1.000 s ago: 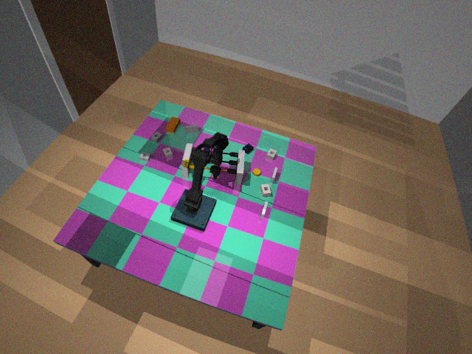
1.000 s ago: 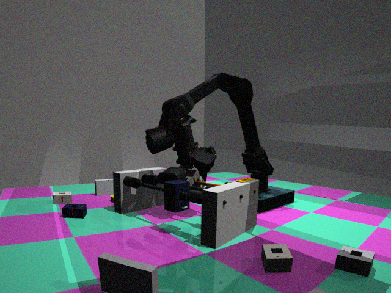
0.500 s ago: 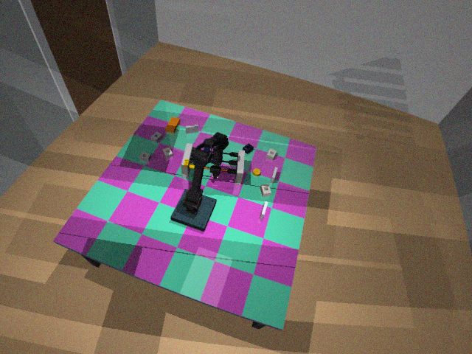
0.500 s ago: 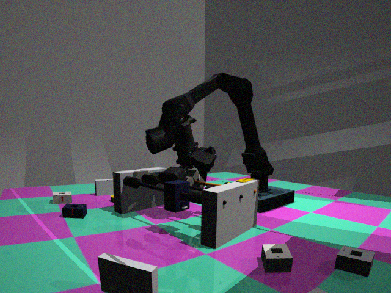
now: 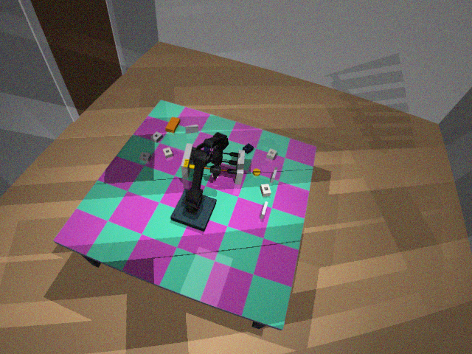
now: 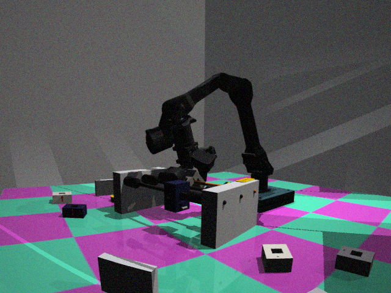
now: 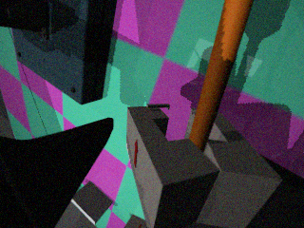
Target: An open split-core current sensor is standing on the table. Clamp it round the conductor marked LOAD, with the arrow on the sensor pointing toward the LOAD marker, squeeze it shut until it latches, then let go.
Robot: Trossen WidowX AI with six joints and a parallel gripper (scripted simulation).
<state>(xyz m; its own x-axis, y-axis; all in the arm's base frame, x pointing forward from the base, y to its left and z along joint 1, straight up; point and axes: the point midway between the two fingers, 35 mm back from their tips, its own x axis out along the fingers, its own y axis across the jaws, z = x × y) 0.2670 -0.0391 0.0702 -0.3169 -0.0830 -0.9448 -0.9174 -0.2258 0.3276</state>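
Observation:
The grey split-core sensor [image 7: 176, 157] [image 6: 195, 175] stands open in the wrist view, its two halves apart. The orange conductor [image 7: 220, 71] [image 6: 205, 183] runs down between the halves. A small red mark shows on the side of the sensor toward the left finger; its direction is too blurred to tell. My gripper [image 7: 165, 130] [image 5: 215, 174] is open, with the sensor between its fingers. A gap shows between the left finger and the sensor; contact at the right finger cannot be made out. A yellow marker [image 6: 245, 180] [image 5: 186, 163] sits on an end wall beside the orange conductor; its lettering is unreadable.
Two upright walls [image 6: 235, 214] [image 6: 138, 192] bear the orange and black conductors. A dark blue block [image 6: 176, 195] is at a black conductor. Several pale blocks with square holes lie around, one [image 5: 265, 189] at right. A yellow round piece [image 5: 256, 172] and an orange box [image 5: 172, 124] are farther off.

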